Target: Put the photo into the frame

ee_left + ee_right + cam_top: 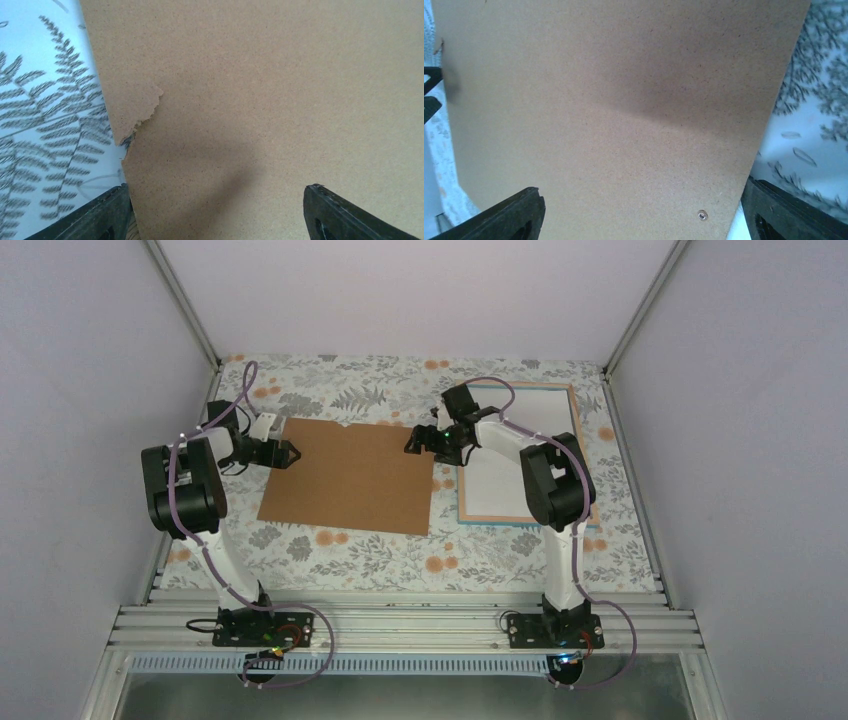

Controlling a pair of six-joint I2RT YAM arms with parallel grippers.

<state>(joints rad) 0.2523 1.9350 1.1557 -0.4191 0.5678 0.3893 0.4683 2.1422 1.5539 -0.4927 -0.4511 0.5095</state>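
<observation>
The plain brown backing board (350, 475) lies flat in the middle of the table. My left gripper (290, 453) is open at the board's left edge. In the left wrist view (215, 217) one finger is off the edge, near a chipped spot, and the other is over the board (280, 90). My right gripper (415, 440) is open over the board's right edge (644, 215), its fingers wide apart above the board (614, 100). The frame (500, 523), turquoise-rimmed with a white inside, lies at the right, partly under my right arm. The photo is not in view.
A floral tablecloth (380, 550) covers the table. White walls and metal posts close in the left, right and far sides. A small metal rivet (702, 215) sits in the board near its right edge.
</observation>
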